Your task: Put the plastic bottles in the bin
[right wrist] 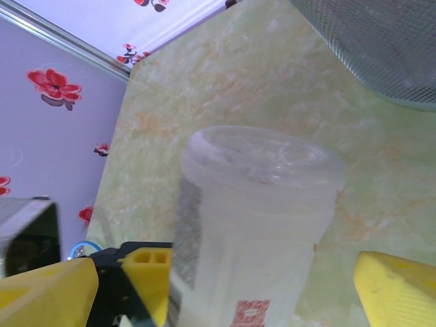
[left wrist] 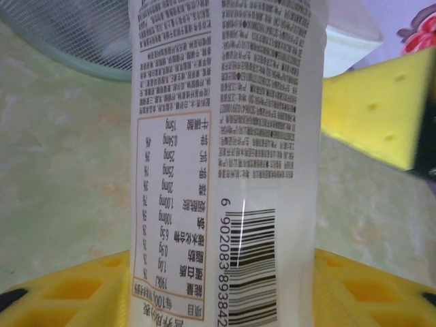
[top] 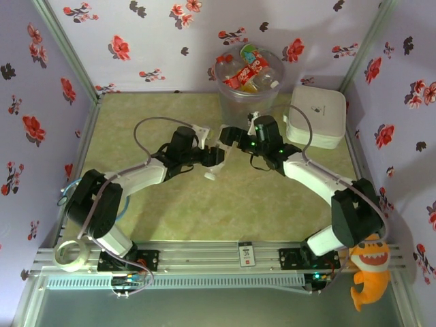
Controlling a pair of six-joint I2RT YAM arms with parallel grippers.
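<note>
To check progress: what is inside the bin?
The bin holds a pile of plastic bottles, mostly red-labelled, one yellowish, reaching above its rim. Those lower down are covered by the pile, so the count is unclear.

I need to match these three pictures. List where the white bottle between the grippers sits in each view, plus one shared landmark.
Top external: the white bottle is near picture centre, with its pale end showing.
Left wrist: it runs top to bottom through the middle, label and barcode facing the camera.
Right wrist: it sits lower centre, rounded end up.
Shared landmark: the bin, top centre; upper left; upper right.
</note>
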